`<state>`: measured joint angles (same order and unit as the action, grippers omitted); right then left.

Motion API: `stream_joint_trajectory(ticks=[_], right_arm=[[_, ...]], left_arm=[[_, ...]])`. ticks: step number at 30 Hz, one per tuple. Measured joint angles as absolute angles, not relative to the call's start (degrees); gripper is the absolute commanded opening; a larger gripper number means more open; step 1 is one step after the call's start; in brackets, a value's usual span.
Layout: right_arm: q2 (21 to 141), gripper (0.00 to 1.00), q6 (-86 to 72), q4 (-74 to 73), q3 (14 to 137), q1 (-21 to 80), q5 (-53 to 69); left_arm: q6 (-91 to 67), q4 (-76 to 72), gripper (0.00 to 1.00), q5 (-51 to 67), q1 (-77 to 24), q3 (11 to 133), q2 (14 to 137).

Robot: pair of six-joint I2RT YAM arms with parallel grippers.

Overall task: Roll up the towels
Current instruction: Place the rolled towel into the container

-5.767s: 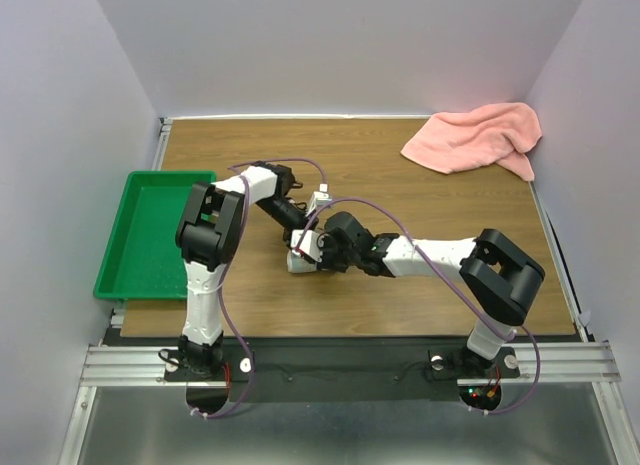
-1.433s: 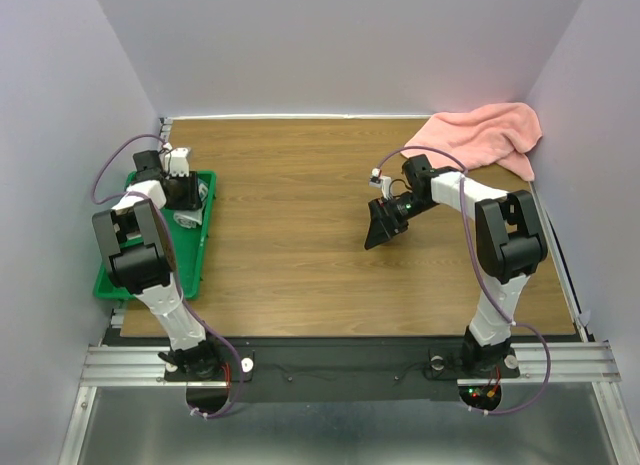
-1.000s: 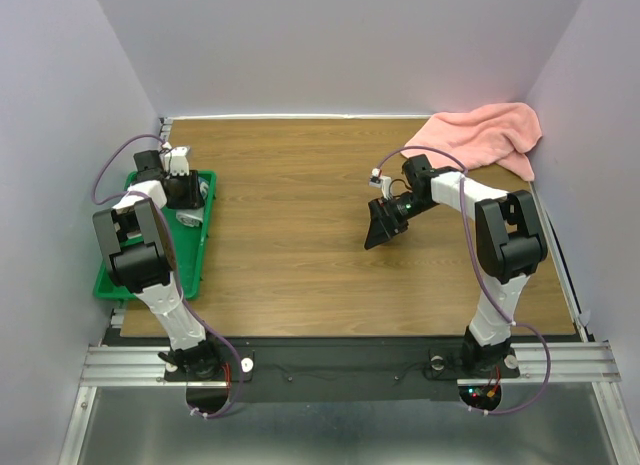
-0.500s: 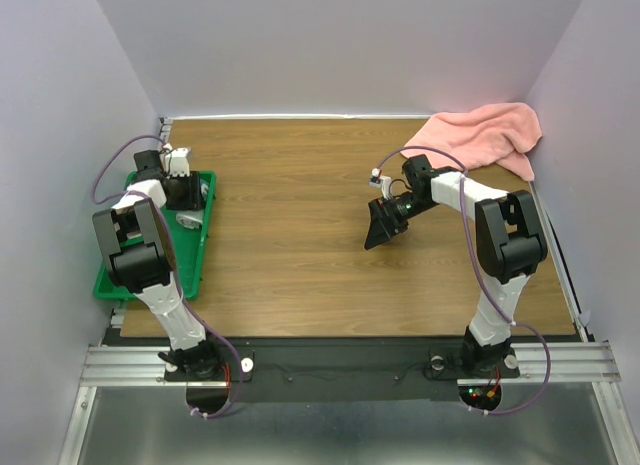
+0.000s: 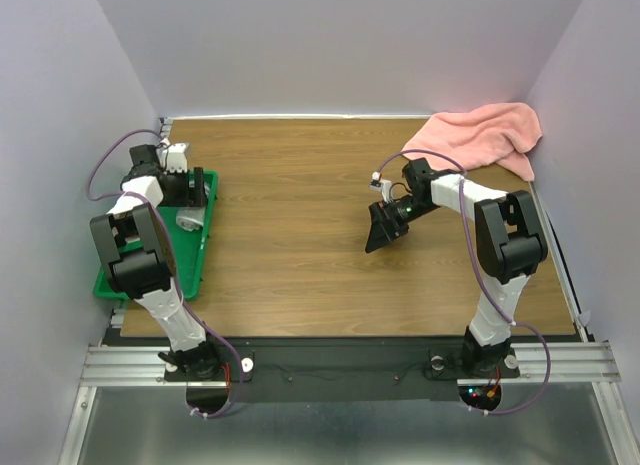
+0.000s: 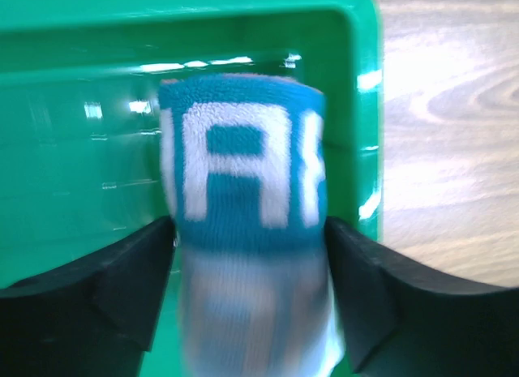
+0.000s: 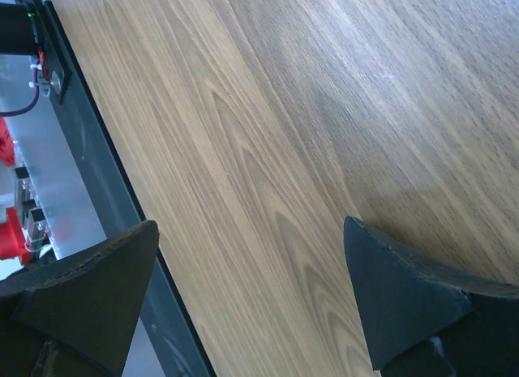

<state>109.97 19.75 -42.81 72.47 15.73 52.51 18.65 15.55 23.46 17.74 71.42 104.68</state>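
Note:
A small rolled towel (image 6: pixel 243 174), white with a blue printed band, lies in the green tray (image 6: pixel 81 109) between the fingers of my left gripper (image 6: pixel 249 231). The jaws stand wide on either side of the roll, and its near end is blurred. From above the roll (image 5: pixel 189 219) shows pale in the tray's right part, just below the left gripper (image 5: pixel 197 188). The pink towel (image 5: pixel 480 135) lies crumpled at the table's far right corner. My right gripper (image 5: pixel 380 230) hangs open over bare wood, right of centre; nothing is between its fingers (image 7: pixel 105 280).
The green tray (image 5: pixel 125 255) sits at the table's left edge. Purple walls close in the left, back and right sides. In the right wrist view the table's near edge and the metal rail (image 7: pixel 49 174) show at the left.
My left gripper's jaws have spread apart around the rolled towel in the tray, and the wrist has shifted slightly away from me. The right arm has moved to the right and its gripper has opened.

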Motion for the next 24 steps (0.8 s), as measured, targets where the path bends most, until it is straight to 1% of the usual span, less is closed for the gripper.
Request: stream_joint_trajectory(ticks=[6,13,15,19,21,22,24], right_arm=[[110.0,1.00,19.7,-42.8,72.5,15.7,52.5],[110.0,1.00,19.7,-42.8,72.5,15.7,52.5],[109.9,1.00,19.7,-42.8,72.5,15.7,52.5],[108.9,1.00,19.6,-42.7,72.5,15.7,52.0],[107.8,1.00,19.0,-42.4,72.6,15.4,50.9],[106.8,1.00,18.5,-42.1,73.2,15.0,49.4],[105.6,1.00,16.9,-41.2,75.9,13.7,45.8]], left_arm=[[19.4,16.8,0.89,23.7,17.7,73.6,103.5],[19.4,18.4,0.85,24.2,17.8,73.8,103.4],[19.5,19.0,0.85,24.4,17.8,73.8,103.2],[20.8,21.1,0.93,25.7,18.1,73.8,100.1],[21.7,22.2,0.94,26.4,17.8,74.5,96.9],[22.3,23.0,0.95,26.4,17.6,75.7,94.9],[23.2,23.6,0.99,25.8,16.4,78.3,92.3]])
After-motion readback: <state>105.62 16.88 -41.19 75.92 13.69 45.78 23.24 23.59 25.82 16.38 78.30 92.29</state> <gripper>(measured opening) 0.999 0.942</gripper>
